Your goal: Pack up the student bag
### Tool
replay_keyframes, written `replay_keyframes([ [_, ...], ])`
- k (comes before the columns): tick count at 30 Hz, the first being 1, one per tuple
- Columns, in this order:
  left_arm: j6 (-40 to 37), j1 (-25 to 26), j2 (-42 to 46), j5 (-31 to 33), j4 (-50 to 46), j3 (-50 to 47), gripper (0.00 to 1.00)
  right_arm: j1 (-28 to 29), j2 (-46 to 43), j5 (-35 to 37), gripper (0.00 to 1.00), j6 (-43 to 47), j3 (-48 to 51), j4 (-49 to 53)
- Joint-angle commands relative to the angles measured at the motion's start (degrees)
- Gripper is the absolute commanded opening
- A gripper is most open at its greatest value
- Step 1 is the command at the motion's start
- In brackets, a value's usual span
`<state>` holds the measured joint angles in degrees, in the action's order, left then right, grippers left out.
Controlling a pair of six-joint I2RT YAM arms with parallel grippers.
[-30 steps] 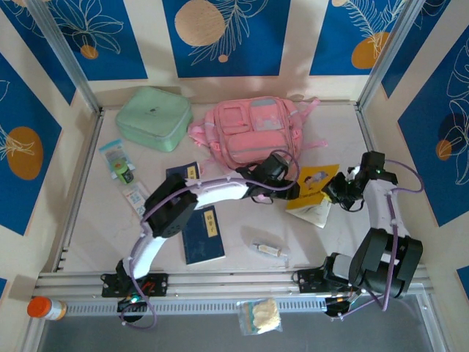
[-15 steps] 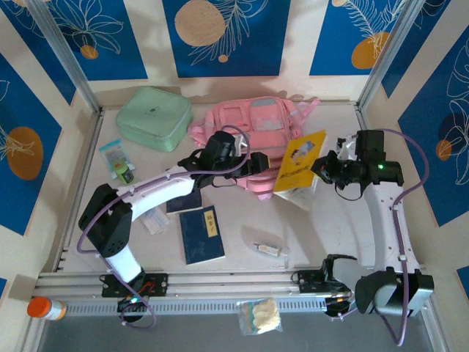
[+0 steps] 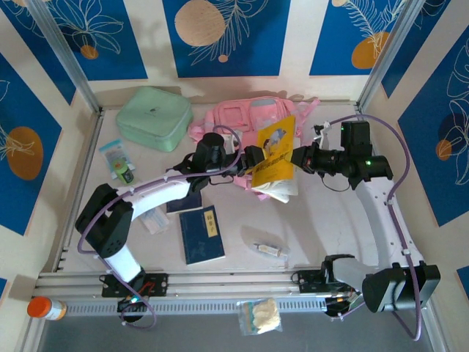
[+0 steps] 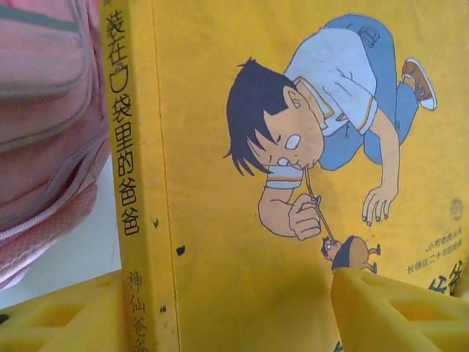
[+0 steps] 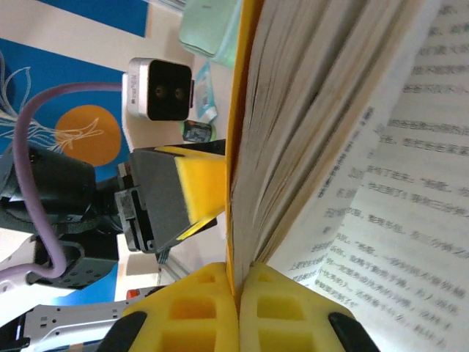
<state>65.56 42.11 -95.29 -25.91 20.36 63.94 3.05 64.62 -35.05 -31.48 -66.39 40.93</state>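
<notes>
Pale tabletop [image 3: 330,220]: right gripper [image 3: 297,158] clamped a yellow book [image 3: 275,149] beside the student bag [image 3: 238,117]; left gripper [image 3: 253,158] stood spread apart.

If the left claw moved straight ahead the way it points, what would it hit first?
Most likely the front cover of the yellow book, which faces the left gripper squarely; how close is hard to judge.

The right gripper [image 3: 297,158] is lifting the yellow picture book [image 3: 274,150] leftward toward the student bag [image 3: 234,117]. The left gripper [image 3: 255,157] is moving up beside its cover.
</notes>
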Motion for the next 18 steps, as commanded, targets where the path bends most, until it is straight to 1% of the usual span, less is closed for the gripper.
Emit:
replay_keyframes([
  [1, 2.71, -0.33, 1.93, -2.78, 8.99, -0.04, 0.64, 0.10, -0.28, -5.22, 0.00, 0.59, 1.36, -4.80],
  [2, 2.48, -0.35, 2.19, -2.92, 8.68, 0.32, 0.61, -0.13, -0.28, -5.30, 0.00, 0.71, 1.97, -5.12],
  [4, 1.98, -0.33, 2.92, -2.85, 7.90, 0.74, 0.60, -0.93, -0.29, -5.29, 0.00, 1.02, 2.95, -5.44],
  [7, 0.91, -0.32, 4.34, -2.25, 5.96, 1.31, 0.56, -2.97, -0.30, -5.73, 0.00, 1.41, 4.67, -5.58],
  [9, 0.45, -0.31, 4.92, -2.37, 5.14, 1.61, 0.54, -3.91, -0.22, -6.94, 0.00, 1.71, 5.76, -6.21],
  [13, 0.96, -0.14, 5.44, -2.28, 5.46, 1.82, 0.50, -3.68, 0.32, -9.21, 0.01, 2.14, 7.27, -8.16],
  [15, 1.40, 0.08, 5.53, -2.24, 5.68, 2.06, 0.47, -3.62, 1.23, -8.98, 0.00, 2.32, 7.42, -7.84],
  [18, 1.70, 0.46, 6.33, -0.61, 4.58, 1.85, 0.43, -3.61, 1.93, -9.63, 0.00, 2.17, 8.42, -8.84],
])
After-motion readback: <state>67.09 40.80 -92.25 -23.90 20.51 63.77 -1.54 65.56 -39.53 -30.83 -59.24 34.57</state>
